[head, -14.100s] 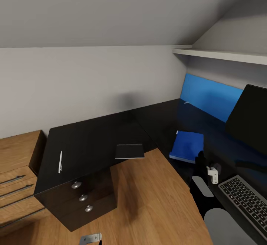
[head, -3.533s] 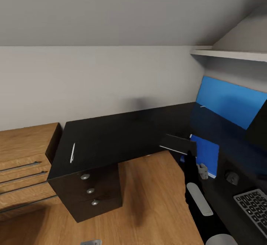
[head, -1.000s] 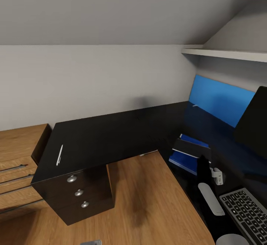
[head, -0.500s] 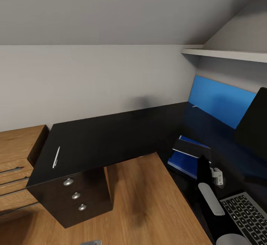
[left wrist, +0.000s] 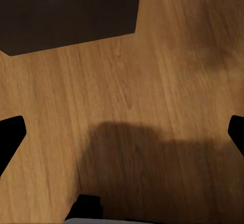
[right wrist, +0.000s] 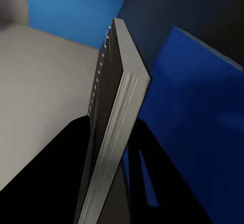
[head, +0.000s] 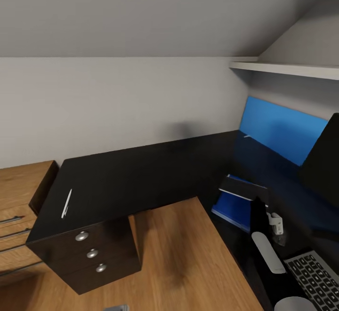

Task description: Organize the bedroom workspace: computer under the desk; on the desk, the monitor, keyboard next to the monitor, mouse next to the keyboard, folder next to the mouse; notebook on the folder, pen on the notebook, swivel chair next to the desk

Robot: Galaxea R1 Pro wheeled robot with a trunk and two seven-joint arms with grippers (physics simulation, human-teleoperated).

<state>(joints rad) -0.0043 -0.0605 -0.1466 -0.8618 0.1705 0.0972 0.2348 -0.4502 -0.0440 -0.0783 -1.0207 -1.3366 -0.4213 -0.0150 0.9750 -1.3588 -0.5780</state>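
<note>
The right claw (right wrist: 109, 183) is clenched on the notebook (right wrist: 114, 112), its two black fingers (right wrist: 61, 173) pressed against either cover, with the spiral-bound edge and pale page block standing up between them. In the head view the notebook (head: 242, 189) hangs over the blue folder (head: 233, 205), which lies flat on the glossy black counter (head: 136, 174); whether the two are touching I cannot tell from this angle. The left claw (left wrist: 122, 137) is released, fingertips spread wide above the wooden floor (left wrist: 152, 82) close to the drawer unit (head: 92, 254) (one silver knob shows in its wrist camera). The pen (head: 66, 203) lies on the counter's far wing above the drawers, well apart from the folder. The keyboard (head: 313, 273) sits at the near right corner, with the monitor (head: 322, 160) behind it.
</note>
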